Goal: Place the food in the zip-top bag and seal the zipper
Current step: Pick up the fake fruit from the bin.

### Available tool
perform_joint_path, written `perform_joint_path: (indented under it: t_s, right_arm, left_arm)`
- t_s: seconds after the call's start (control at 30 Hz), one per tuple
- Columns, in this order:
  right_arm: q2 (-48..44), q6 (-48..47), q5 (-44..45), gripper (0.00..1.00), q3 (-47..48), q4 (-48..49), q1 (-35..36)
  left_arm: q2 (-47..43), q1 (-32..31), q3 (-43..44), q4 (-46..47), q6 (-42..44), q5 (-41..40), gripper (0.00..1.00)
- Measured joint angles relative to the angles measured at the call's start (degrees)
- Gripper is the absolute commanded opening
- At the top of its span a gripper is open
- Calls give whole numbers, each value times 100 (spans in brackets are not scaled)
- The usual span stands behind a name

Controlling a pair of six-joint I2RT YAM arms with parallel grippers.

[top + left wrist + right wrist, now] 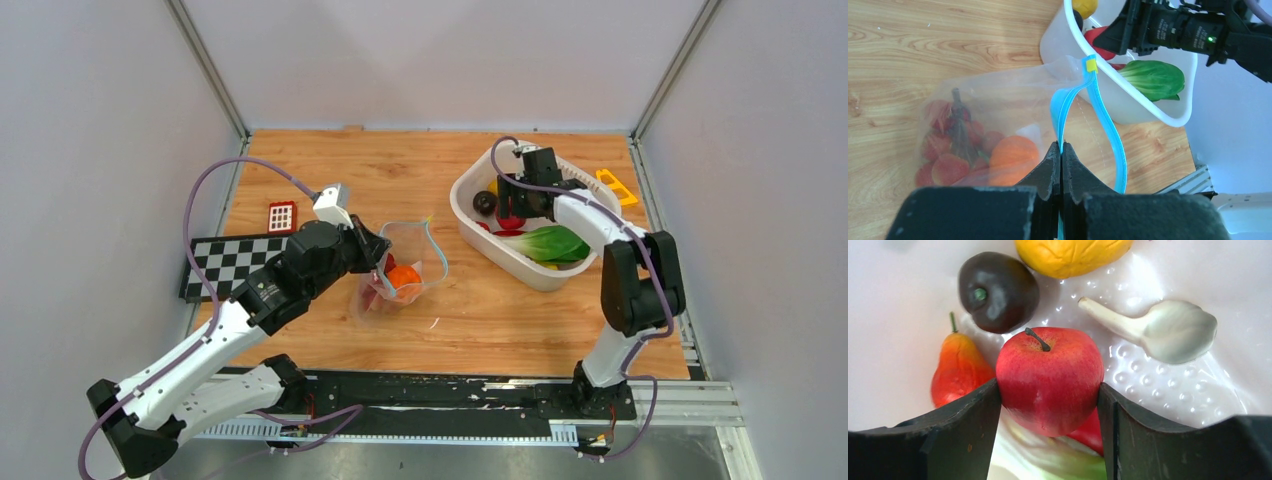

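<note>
The clear zip-top bag lies open mid-table, with a red grape bunch and an orange tangerine inside. Its teal zipper gapes in a loop. My left gripper is shut on the near strip of the zipper. Inside the white basket, my right gripper has both fingers pressed against the sides of the red apple. A dark purple piece and the yellow lemon lie just beyond the apple.
An orange-red pear, a pale green vegetable and a leafy green also lie in the basket. A checkerboard mat and a small red block lie at the left. A yellow piece lies just right of the basket.
</note>
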Motion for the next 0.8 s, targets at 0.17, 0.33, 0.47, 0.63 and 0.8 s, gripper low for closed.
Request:
perform_joint_path:
  t_s: [0.17,0.33,0.47,0.63,0.8]
  right_arm:
    - [-774,170,-181,43,-627,492,0]
    - [-1375,415,-221,43,-1075,955,-7]
    - [-1738,540,-258,43,-1325,1132,-37]
    - [-2065,684,-411,43,-1464,1261,-136]
    - [-2535,951,-811,42,-1757,1517,-262]
  left_arm:
    - [-13,0,0,-2,0,9,0]
    - [-55,0,0,-15,0,7,0]
    - [-181,0,-42,-46,-4,2,0]
    - [-275,0,-76,-68,-17,-2,0]
    - [-271,0,-85,-70,-28,9,0]
